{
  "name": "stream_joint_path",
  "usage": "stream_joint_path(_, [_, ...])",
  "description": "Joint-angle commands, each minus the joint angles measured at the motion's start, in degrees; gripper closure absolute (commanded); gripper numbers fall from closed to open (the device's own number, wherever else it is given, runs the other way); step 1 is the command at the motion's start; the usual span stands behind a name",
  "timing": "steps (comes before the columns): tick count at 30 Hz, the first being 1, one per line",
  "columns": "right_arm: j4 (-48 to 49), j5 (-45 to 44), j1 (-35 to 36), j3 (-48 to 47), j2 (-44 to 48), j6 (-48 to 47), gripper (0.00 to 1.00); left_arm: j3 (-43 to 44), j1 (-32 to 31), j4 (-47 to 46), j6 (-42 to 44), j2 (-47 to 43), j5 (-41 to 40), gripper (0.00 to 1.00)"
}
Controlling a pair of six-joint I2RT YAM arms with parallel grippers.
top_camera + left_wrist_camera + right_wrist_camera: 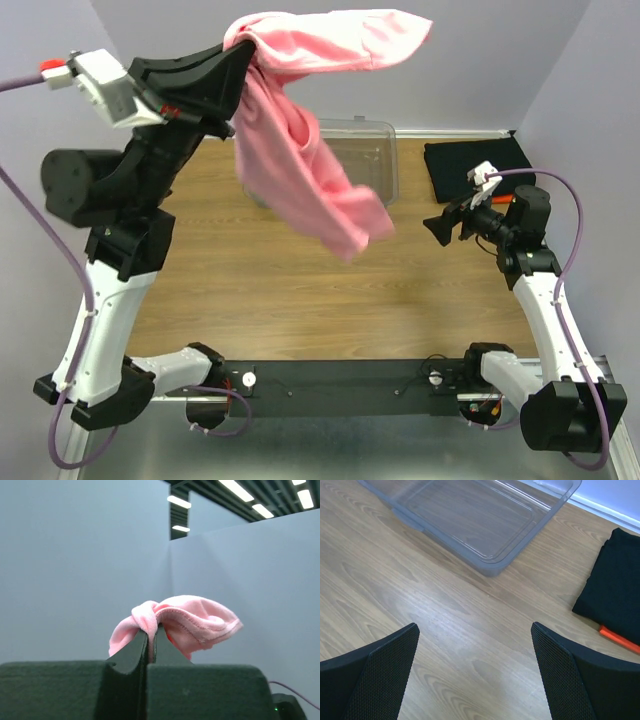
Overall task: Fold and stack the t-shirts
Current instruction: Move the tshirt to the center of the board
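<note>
Salmon-pink cloth hangs high above the wooden table (250, 290) as the left gripper (238, 48), raised on its arm at the upper left of the overhead view, clamps a bunched edge of the pink t-shirt (300, 170). The left wrist camera shows the two dark fingers (132, 652) pressed tight together, with a stitched hem squeezed between them. From that grip one part of the garment spreads sideways across the top of the frame. The rest trails down and to the right in loose folds, passing in front of the clear plastic bin (385, 165), with its lower end over the middle of the table.

On the right side, the right gripper (437, 228) hovers over the table with its jaws spread wide and nothing between them, angled toward the bin. A black t-shirt (475, 165), folded into a rectangle, lies flat near the table's far right corner, beside the bin but not touching it. In the right wrist view a thin strip of an orange t-shirt (618, 639) shows along the black one's near edge, apparently underneath it.
</note>
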State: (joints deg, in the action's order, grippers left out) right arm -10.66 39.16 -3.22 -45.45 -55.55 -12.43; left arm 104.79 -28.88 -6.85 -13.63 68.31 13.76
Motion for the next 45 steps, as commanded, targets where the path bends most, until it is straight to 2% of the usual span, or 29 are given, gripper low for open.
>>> stream_joint_path(1, [-1.3,-1.71,-0.29,0.45,0.88,-1.02,0.0,-3.8,0.06,0.88,-4.04,3.41,9.79,1.0])
stream_joint_path(7, [-1.3,-2.42,-0.38,0.54,0.71,-1.28,0.0,-8.63,-0.12,0.26,-4.65,0.86,12.78,1.0])
stream_joint_path(11, [-1.3,-2.68,-0.47,0.54,0.53,-1.29,0.0,-15.47,-1.0,-1.67,-4.31,-0.55,17.52,1.0])
stream_joint_path(19, [-1.3,-3.12,-0.73,0.63,0.09,-1.46,0.0,-28.05,-5.3,-4.84,-1.32,-4.42,20.43,1.0])
stream_joint_path(32, [-1.3,-4.18,-1.08,0.63,-0.26,-1.64,0.0,-32.9,-10.57,-6.07,-0.08,0.41,17.01,1.0])
stream_joint_path(45, [-1.3,-3.82,-1.17,0.63,-0.35,-1.55,0.0,-37.38,-12.86,-6.33,3.17,6.48,12.26,1.0])
